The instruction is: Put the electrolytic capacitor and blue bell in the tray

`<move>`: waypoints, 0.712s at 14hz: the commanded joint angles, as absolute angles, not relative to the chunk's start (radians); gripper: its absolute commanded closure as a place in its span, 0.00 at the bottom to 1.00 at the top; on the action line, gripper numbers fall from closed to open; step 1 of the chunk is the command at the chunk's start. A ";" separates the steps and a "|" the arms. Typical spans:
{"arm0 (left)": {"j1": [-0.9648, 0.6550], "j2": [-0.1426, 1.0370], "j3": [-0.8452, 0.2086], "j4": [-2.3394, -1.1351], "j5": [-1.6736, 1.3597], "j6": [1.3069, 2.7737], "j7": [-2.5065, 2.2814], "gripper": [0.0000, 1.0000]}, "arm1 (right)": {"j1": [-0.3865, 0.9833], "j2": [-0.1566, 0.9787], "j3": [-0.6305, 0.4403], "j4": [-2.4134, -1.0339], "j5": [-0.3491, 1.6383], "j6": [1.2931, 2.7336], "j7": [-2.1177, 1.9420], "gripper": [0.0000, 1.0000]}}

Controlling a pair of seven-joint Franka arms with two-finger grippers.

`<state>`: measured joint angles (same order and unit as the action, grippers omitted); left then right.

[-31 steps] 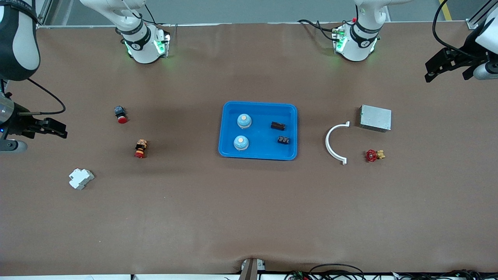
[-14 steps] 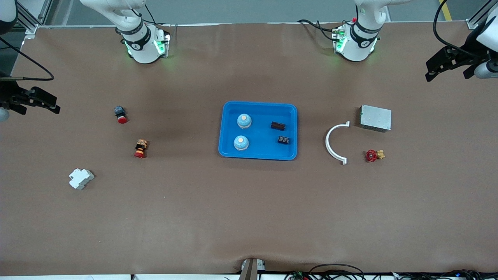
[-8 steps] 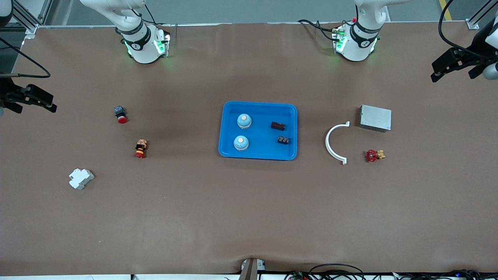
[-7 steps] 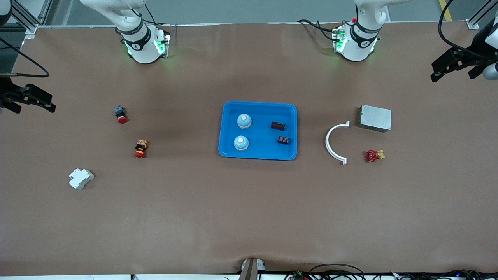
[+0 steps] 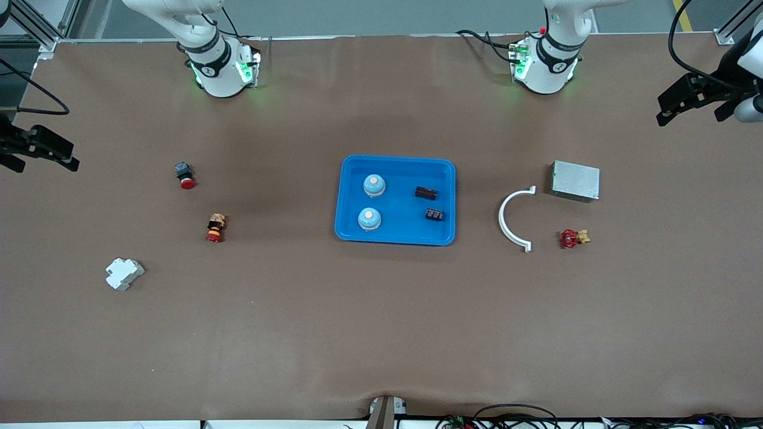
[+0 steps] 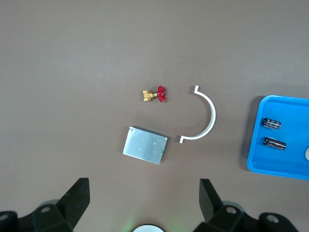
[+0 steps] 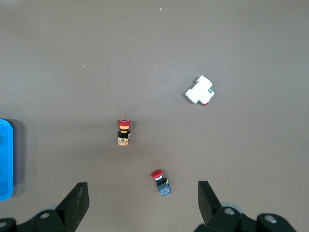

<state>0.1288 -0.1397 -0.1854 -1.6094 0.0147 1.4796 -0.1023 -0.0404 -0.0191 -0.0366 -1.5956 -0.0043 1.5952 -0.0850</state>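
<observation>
The bright-blue tray [image 5: 394, 159] lies mid-table. In it sit two blue bells [image 5: 374, 186] [image 5: 369, 218] and two dark electrolytic capacitors [image 5: 425, 192] [image 5: 434, 214], the capacitors toward the left arm's end. My left gripper [image 5: 690, 113] hangs open and empty over the table's edge at the left arm's end. Its wrist view shows the gripper [image 6: 143, 194], the tray's rim [image 6: 256, 166] and both capacitors [image 6: 272, 123] [image 6: 274, 143]. My right gripper [image 5: 45, 162] hangs open and empty over the edge at the right arm's end. In its wrist view the gripper [image 7: 142, 194] is over bare table, with the tray [image 7: 5, 159] at the frame's edge.
Toward the left arm's end lie a grey metal box [image 5: 575, 180], a white curved clip [image 5: 511, 220] and a red-handled valve [image 5: 572, 238]. Toward the right arm's end lie a red push button [image 5: 185, 176], a red-and-yellow button [image 5: 215, 228] and a white block [image 5: 124, 273].
The right gripper has drawn away from the tray, out to the table's edge and toward the bases' side. The left gripper has shifted only slightly. Nothing in the tray has moved.
</observation>
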 commanded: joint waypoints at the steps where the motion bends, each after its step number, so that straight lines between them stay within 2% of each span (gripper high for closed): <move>1: 0.130 -0.129 -0.192 -1.566 0.006 1.463 -0.091 0.00 | -0.055 -0.025 -0.025 -1.578 0.011 1.554 -0.054 0.00; 8: 0.126 -0.103 -0.196 -1.568 0.005 1.460 -0.129 0.00 | -0.055 -0.025 -0.025 -1.569 0.011 1.552 -0.054 0.00; 10: 0.126 -0.100 -0.230 -1.568 0.006 1.460 -0.182 0.00 | -0.055 -0.025 -0.025 -1.569 0.011 1.548 -0.054 0.00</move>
